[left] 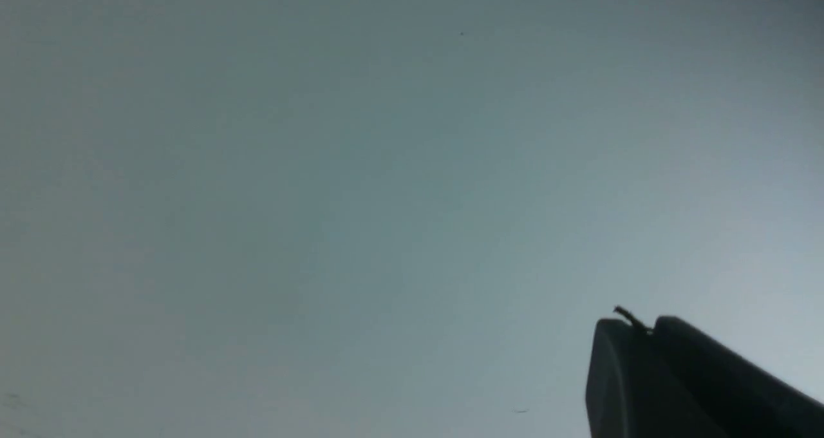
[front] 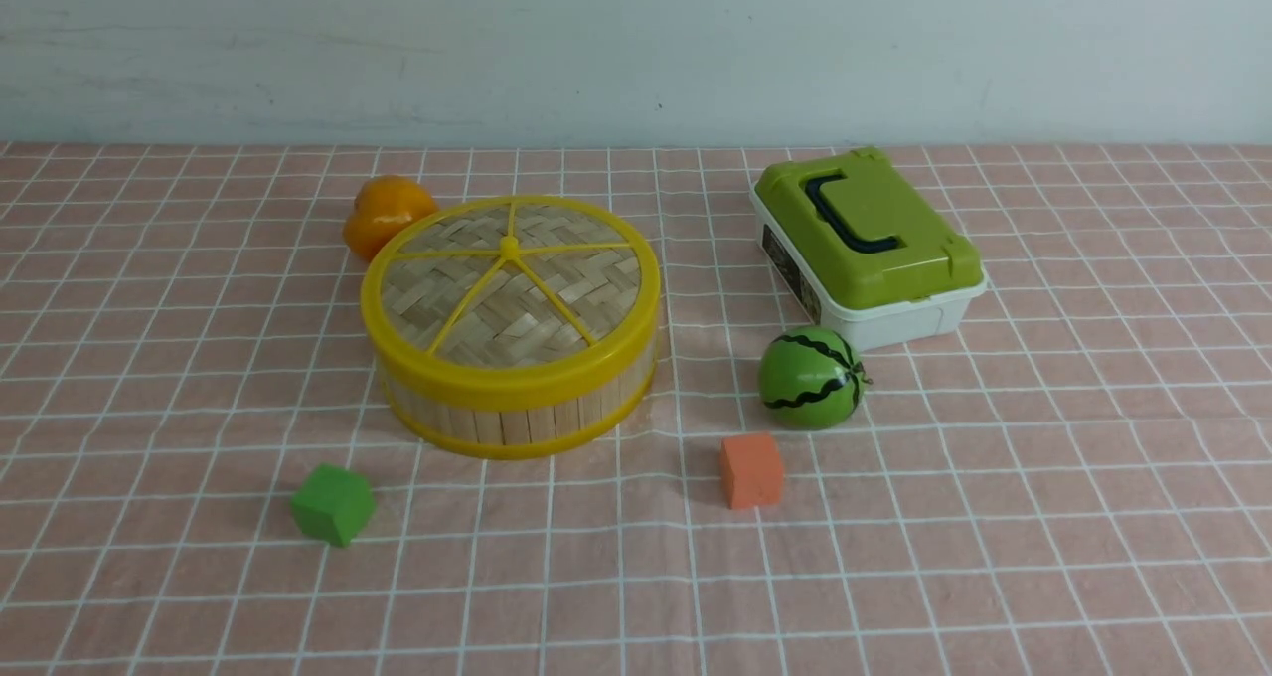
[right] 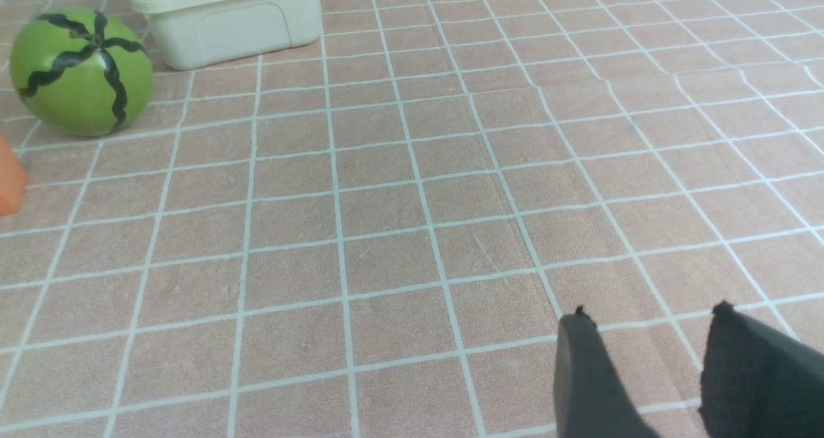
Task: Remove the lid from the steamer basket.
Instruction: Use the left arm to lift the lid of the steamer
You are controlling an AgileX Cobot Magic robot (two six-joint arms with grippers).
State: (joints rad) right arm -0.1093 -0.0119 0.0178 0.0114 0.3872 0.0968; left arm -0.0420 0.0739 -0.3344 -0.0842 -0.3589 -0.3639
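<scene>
Your left pincer (left: 642, 327) is closed, its dark fingertips drawn together with nothing you can make out between them; its wrist view shows them against a pale, blurry surface. Your right pincer (right: 650, 312) stands open, a clear gap between its fingers, with the checked cloth (right: 399, 264) behind them and nothing in its grip. You can see neither of them in the front view.

Look left of centre on the cloth and you have the lid (front: 586, 278), lying flat on top of the steamer basket (front: 527, 423). Its yellow spokes and centre knob face up at you, and the basket's slatted wall shows below its rim. Behind the basket, on its left side, you'll spot an orange, lobed object (front: 388, 211), partly hidden by the basket; you can't tell whether the two touch.

Nearer you, to the front left of the basket, sits a green block (front: 333, 504). Over on the basket's right, well apart from it, you have an orange block (front: 752, 471), with a green ball (front: 808, 378) striped like a watermelon just behind it and slightly to the right. Farther back and right again is the white box (front: 899, 320), its green top on and the dark handle lying across it.
</scene>
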